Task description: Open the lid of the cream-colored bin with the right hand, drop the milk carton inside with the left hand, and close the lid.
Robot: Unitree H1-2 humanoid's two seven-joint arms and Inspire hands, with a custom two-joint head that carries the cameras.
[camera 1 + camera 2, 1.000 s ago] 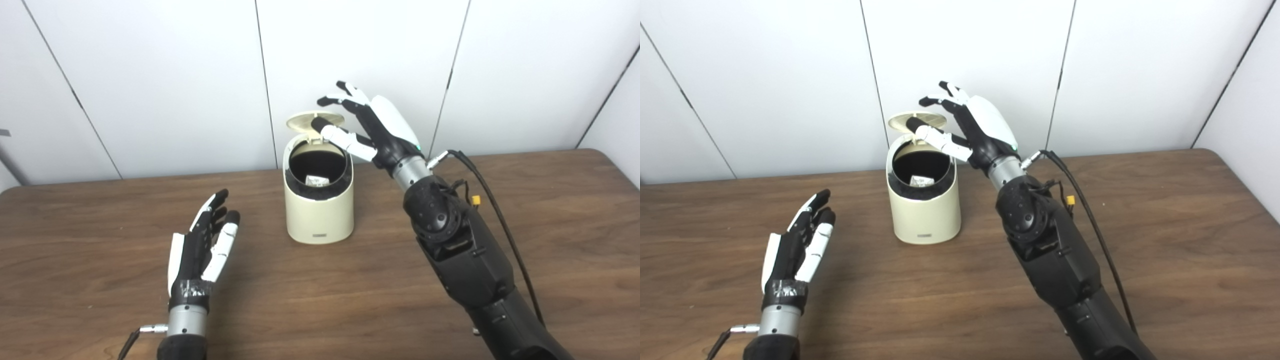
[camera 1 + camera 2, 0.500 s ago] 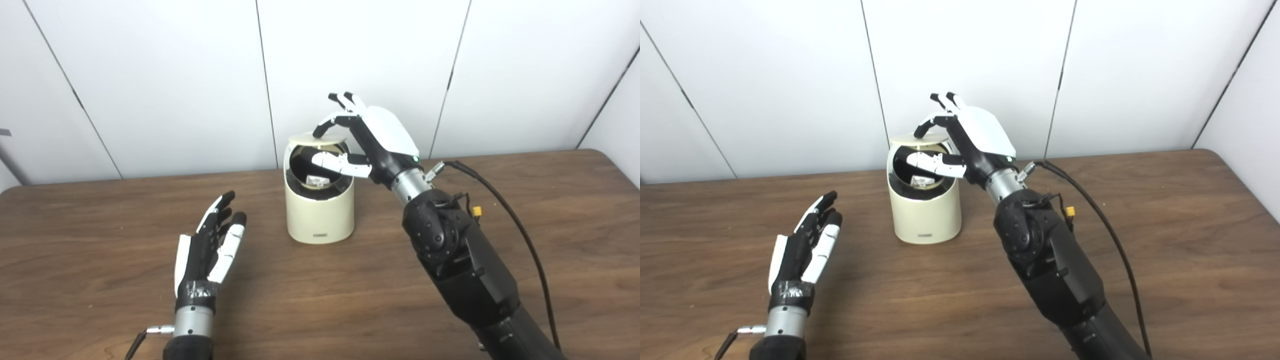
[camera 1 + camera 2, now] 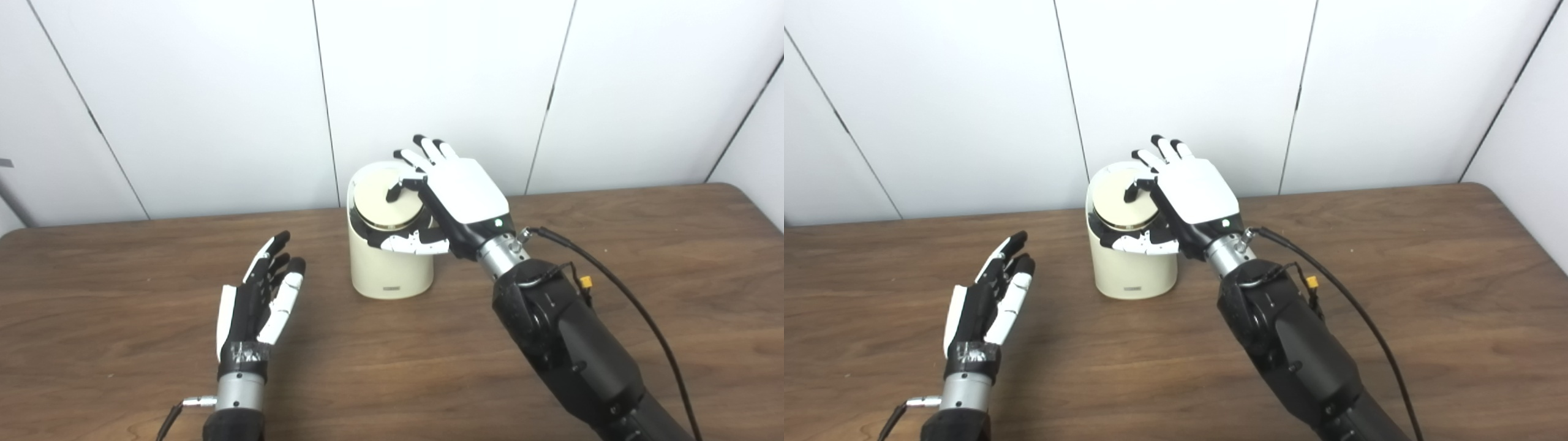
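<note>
The cream-colored bin (image 3: 392, 269) stands at the back middle of the wooden table (image 3: 122, 275). Its round lid (image 3: 380, 205) lies down flat over the opening. My right hand (image 3: 456, 196) rests palm-down over the bin's right side, open, with its fingertips (image 3: 393, 195) on the lid and its thumb along the front rim. My left hand (image 3: 986, 303) hovers open and empty over the table, left of the bin and nearer to me. The milk carton is not visible; the lid hides the inside of the bin.
A black cable (image 3: 612, 288) loops from my right wrist over the table on the right. White wall panels (image 3: 184, 92) stand close behind the bin. Bare wood shows at the front and far right.
My right hand came down and swung the lid from upright to flat over the opening, hiding the carton that showed inside. My left hand barely shifted.
</note>
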